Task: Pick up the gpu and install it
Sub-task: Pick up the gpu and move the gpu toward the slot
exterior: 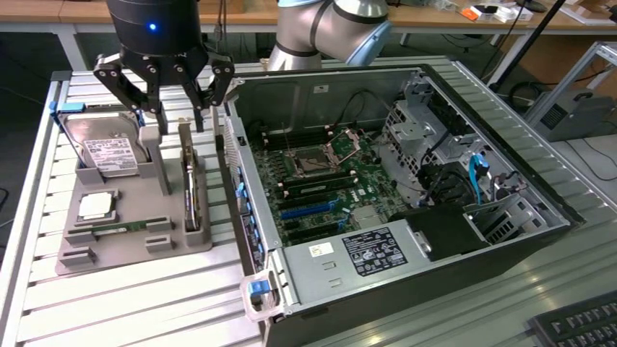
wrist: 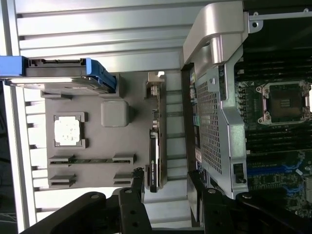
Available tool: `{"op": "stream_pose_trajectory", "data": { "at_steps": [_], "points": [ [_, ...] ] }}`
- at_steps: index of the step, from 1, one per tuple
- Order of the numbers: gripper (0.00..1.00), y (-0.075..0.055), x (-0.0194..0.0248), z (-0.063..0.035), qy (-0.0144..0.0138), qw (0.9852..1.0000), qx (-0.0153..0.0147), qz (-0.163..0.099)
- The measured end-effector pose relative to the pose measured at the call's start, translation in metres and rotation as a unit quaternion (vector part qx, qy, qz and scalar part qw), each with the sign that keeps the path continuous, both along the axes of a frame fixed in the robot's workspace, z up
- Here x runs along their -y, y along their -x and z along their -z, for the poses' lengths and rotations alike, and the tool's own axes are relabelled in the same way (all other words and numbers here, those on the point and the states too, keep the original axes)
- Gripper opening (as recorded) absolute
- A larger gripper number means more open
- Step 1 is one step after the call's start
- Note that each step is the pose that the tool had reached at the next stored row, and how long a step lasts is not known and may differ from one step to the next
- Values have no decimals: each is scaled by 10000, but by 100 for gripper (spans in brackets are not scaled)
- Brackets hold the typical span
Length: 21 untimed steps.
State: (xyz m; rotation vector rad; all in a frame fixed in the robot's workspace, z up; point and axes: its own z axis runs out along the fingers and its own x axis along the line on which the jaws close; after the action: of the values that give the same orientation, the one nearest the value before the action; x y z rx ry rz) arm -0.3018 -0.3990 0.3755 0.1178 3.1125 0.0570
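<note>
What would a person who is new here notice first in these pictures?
The open computer case, its motherboard bare, takes the exterior view's right. On that view's left the open gripper hangs over a gray holder, just above the gpu standing on edge near a hard drive.

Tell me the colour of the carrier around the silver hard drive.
Blue; the plastic hard-drive carrier shows best in the wrist view.

exterior view: high, off the arm, looks obliquely down across the desk, mid-range, takes in the whole open computer case and the grey parts tray by the desk's edge at the exterior view's left | wrist view: faces straight down over the tray, closer | shared: tray with hard drive and gpu, case wall, CPU socket
</note>
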Motion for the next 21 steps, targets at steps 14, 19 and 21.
{"op": "stream_pose_trajectory", "data": {
  "at_steps": [14,19,21],
  "points": [
    [48,2,0,117,40,10000,0,0],
    [48,8,0,186,59,10000,0,0],
    [48,9,0,199,63,10000,0,0]
  ]
}}
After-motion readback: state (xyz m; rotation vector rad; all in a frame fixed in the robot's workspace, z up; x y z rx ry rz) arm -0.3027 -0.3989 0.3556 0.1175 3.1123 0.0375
